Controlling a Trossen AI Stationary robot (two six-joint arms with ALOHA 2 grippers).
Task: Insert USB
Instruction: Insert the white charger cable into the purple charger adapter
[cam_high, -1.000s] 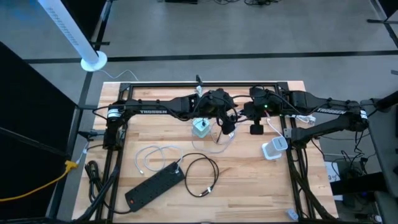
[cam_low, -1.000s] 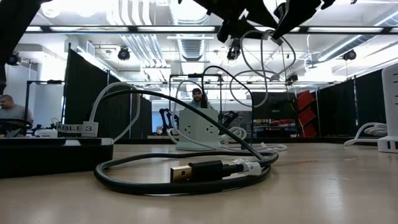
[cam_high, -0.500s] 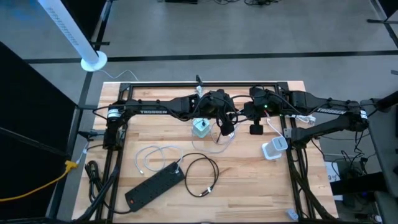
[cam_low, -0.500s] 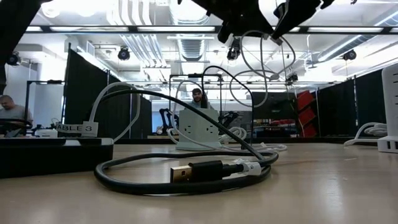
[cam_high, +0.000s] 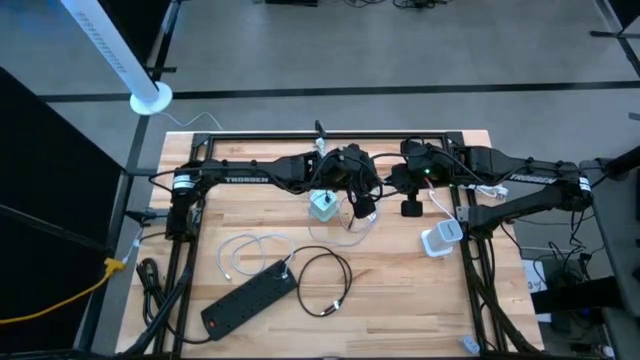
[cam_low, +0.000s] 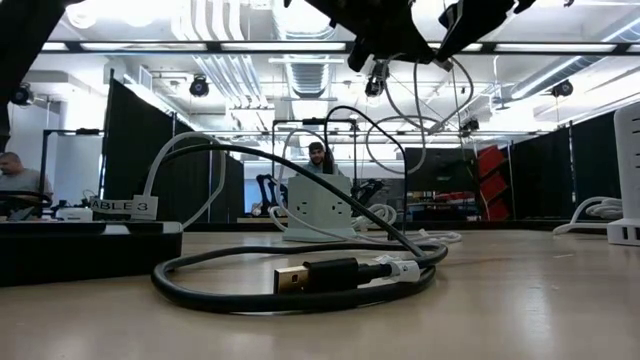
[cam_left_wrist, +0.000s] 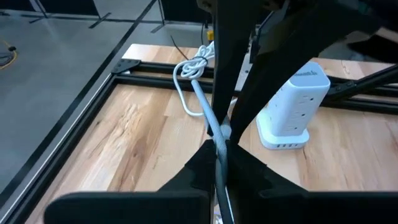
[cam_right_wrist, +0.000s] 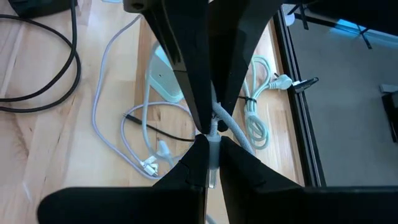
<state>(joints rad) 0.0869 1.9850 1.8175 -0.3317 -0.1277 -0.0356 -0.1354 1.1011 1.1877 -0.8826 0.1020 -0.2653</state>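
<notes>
— What lies near the black power strip (cam_high: 249, 298)?
— A coiled black cable (cam_high: 325, 283) just beside its end, a white cable (cam_high: 240, 256) just above it, and a yellow cord (cam_high: 60, 290) well off to its left, off the wooden table (cam_high: 400, 300)

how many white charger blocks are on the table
2: one white charger block near the table's middle, under the left hand; another white charger block to the right, beside the right arm's frame. More may hide beneath the arms.
</notes>
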